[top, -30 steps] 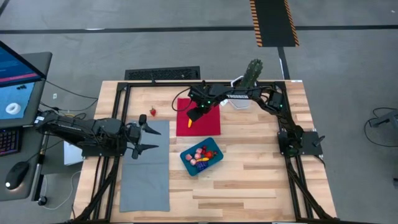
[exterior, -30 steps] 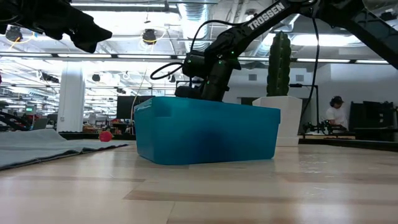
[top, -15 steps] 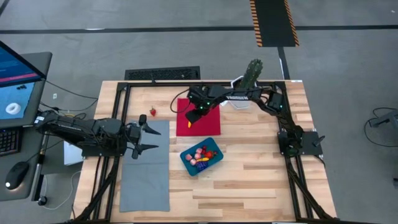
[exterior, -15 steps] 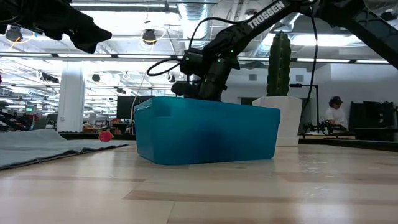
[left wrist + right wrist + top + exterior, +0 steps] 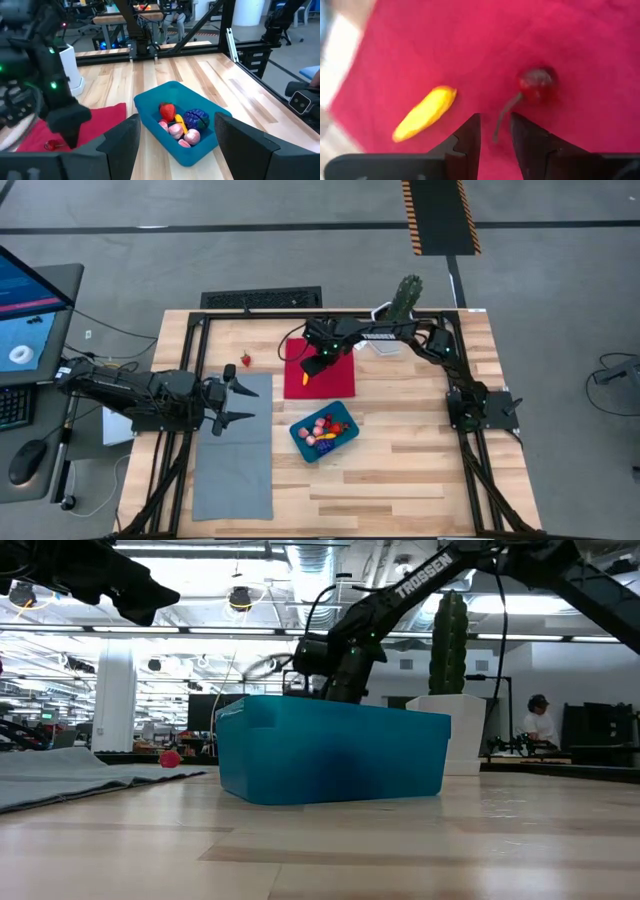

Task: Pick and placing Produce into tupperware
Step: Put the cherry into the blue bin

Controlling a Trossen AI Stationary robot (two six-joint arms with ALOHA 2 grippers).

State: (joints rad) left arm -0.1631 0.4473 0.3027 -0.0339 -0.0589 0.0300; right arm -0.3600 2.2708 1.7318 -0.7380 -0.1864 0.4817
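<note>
Teal-blue plastic marked the tupperware (image 5: 324, 431), which sat on the wooden bench (image 5: 420, 460) just below the red cloth (image 5: 335, 383) in the high view, holding a strawberry (image 5: 167, 110), pink pieces (image 5: 176, 131), a yellow piece and a dark blue-purple cluster (image 5: 196, 119). The right gripper (image 5: 314, 364) hung over the red cloth, near its left part, its jaws a narrow gap apart and clamped on nothing; in its wrist view the stem of a red cherry (image 5: 537, 85) ran down toward that gap, and a yellow banana-like piece (image 5: 424, 113) lay beside it on the cloth. The left gripper (image 5: 240, 402) waited above the upper end of the grey mat (image 5: 233, 450), jaws spread wide and empty. One more red strawberry (image 5: 246, 360) lay alone on the bench, left of the cloth. A green cactus (image 5: 405, 298) in a white pot stood at the far edge of the bench, right of the cloth
</note>
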